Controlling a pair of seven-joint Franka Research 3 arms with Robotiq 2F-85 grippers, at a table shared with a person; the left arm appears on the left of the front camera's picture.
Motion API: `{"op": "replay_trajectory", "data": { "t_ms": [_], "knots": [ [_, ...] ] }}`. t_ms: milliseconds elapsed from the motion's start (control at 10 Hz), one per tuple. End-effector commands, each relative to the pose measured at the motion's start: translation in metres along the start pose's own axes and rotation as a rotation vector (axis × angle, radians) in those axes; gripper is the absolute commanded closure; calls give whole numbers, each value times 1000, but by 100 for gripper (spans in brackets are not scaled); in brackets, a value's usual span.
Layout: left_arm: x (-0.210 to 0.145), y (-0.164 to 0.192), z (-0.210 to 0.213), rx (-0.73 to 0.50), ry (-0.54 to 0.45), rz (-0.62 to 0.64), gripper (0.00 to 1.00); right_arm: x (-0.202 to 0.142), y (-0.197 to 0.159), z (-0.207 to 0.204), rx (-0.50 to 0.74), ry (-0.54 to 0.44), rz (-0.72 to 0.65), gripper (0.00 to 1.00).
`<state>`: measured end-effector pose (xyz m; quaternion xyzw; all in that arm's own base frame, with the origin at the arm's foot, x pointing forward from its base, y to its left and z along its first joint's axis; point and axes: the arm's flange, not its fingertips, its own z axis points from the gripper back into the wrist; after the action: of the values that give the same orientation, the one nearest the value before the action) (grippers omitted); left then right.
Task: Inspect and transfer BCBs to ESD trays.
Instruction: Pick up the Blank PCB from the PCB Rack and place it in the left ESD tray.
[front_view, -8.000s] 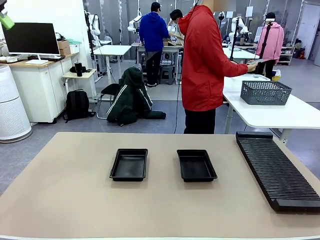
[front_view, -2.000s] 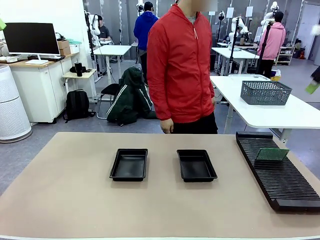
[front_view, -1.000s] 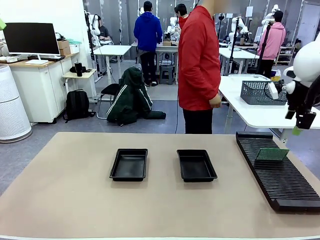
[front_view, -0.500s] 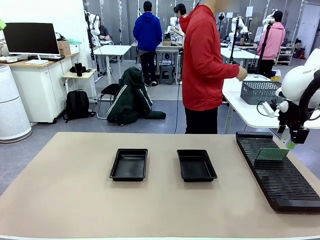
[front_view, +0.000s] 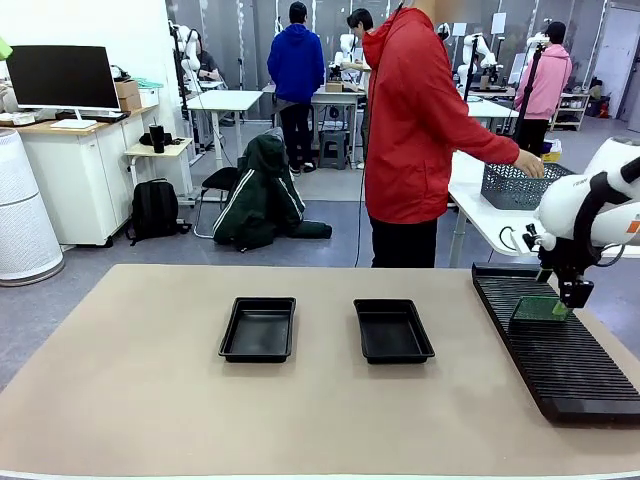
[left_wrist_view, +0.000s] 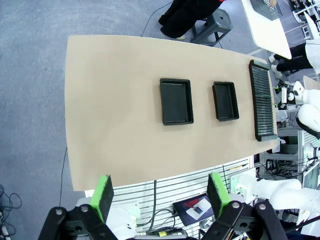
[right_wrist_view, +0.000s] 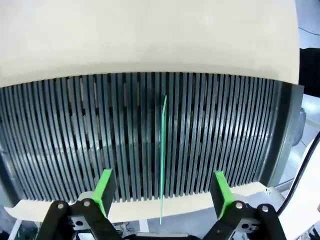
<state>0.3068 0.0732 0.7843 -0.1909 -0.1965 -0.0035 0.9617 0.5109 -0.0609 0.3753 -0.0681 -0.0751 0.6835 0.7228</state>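
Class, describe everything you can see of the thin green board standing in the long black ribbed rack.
The thin green board is a flat pale grey-green rectangle standing on edge in a slot near the middle of the long black ribbed rack, which alone touches it. In the right wrist view it is edge-on, a narrow line. The open right gripper straddles it, green pads clear on both sides.

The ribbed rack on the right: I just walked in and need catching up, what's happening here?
The right claw, open, hangs over the one BCB standing on edge in the rack, straddling it without gripping. Both ESD trays sit empty mid-table. The left claw is open, high above the table. The person's hand reaches toward a mesh basket behind.
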Motion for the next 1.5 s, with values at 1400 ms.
{"op": "replay_trajectory", "data": {
  "t_ms": [1400],
  "knots": [
    [-2,1,0,-1,0,1,0,-7,-5,-9,10,-73,17,8]
  ]
}}
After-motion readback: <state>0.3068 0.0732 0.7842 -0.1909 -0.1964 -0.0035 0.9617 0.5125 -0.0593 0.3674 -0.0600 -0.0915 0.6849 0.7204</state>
